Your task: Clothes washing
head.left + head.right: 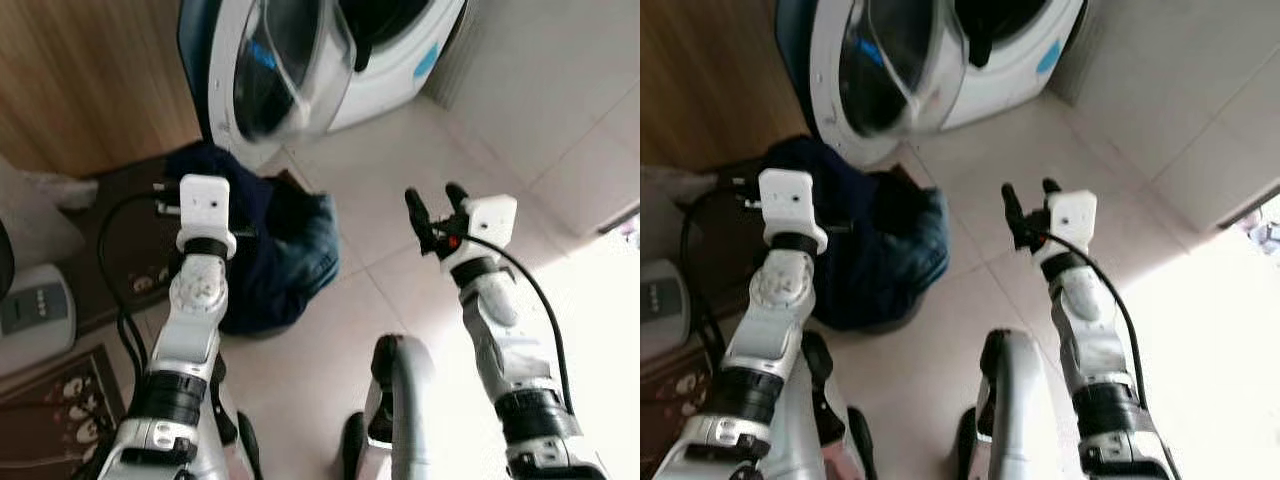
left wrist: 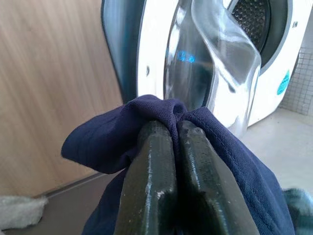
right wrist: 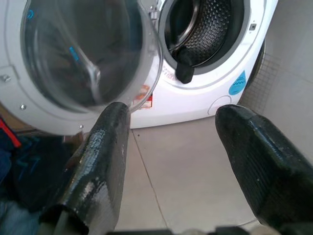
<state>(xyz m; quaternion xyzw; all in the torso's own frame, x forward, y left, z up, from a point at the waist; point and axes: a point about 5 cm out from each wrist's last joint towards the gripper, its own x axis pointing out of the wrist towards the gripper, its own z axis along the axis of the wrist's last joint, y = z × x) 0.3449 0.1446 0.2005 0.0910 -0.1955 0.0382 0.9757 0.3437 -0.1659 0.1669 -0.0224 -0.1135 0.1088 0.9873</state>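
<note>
Navy garment [image 2: 230, 161] is pinched in the left gripper [image 2: 173, 128] above the clothes pile [image 1: 290, 255]; right gripper [image 3: 171, 122] gapes wide before the washing machine [image 3: 195, 93].

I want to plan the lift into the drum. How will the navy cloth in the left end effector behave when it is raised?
The navy cloth will probably hang floppy: it folds and bunches over the shut left end effector. It may drag the clothes pile it rises from. The pinch holds one small fold, so it might slip.

tiled floor [image 1: 420, 200] | pile of dark clothes [image 1: 290, 250] | washing machine [image 1: 400, 60]
</note>
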